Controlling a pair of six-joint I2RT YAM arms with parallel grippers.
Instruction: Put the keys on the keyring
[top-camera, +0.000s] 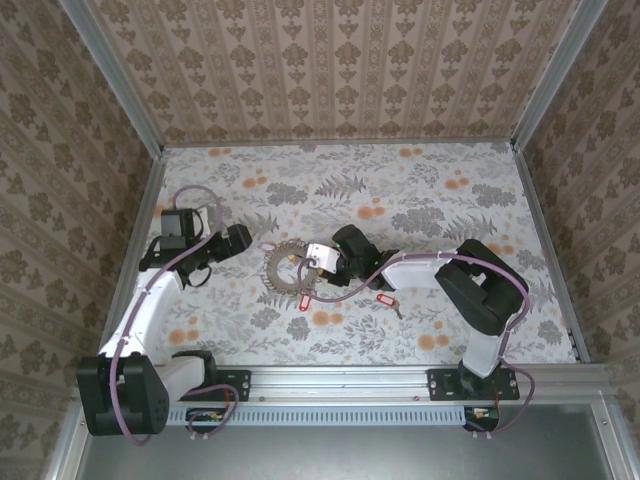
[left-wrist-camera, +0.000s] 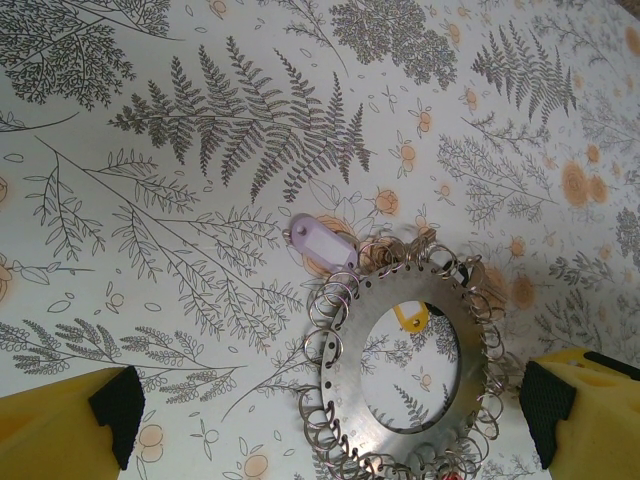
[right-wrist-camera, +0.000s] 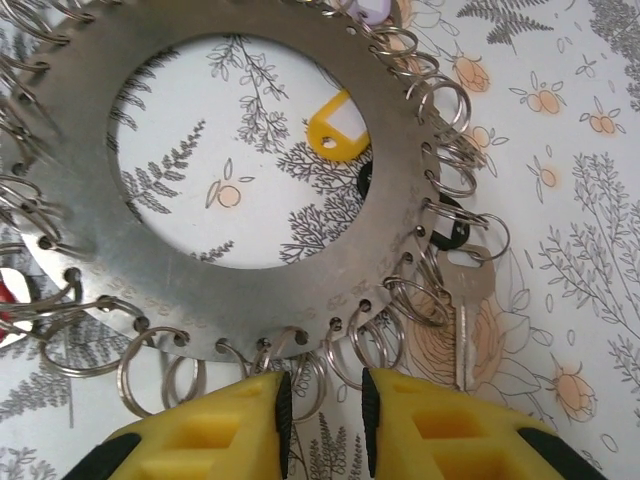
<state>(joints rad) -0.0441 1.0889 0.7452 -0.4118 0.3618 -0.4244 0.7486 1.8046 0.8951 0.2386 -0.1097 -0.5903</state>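
The keyring (top-camera: 288, 268) is a flat grey metal ring rimmed with several small split rings, lying mid-table. My right gripper (top-camera: 308, 265) sits at its right edge. In the right wrist view the yellow fingers (right-wrist-camera: 230, 430) stand narrowly apart at the keyring's (right-wrist-camera: 250, 290) lower rim, with small split rings lying in the gap of the gripper (right-wrist-camera: 325, 390). A yellow tag (right-wrist-camera: 335, 130) shows through the hollow, and a black-headed metal key (right-wrist-camera: 466, 300) hangs on the right. My left gripper (left-wrist-camera: 330, 415) is wide open to the left of the keyring (left-wrist-camera: 345, 370). One red-tagged key lies loose on the table; another red tag is at the keyring's rim.
A lilac tag (left-wrist-camera: 322, 243) rests at the ring's far edge, beside the yellow tag (left-wrist-camera: 412, 318). The floral table (top-camera: 400, 190) is walled on three sides by patterned panels, with a metal rail (top-camera: 340, 378) along the near edge.
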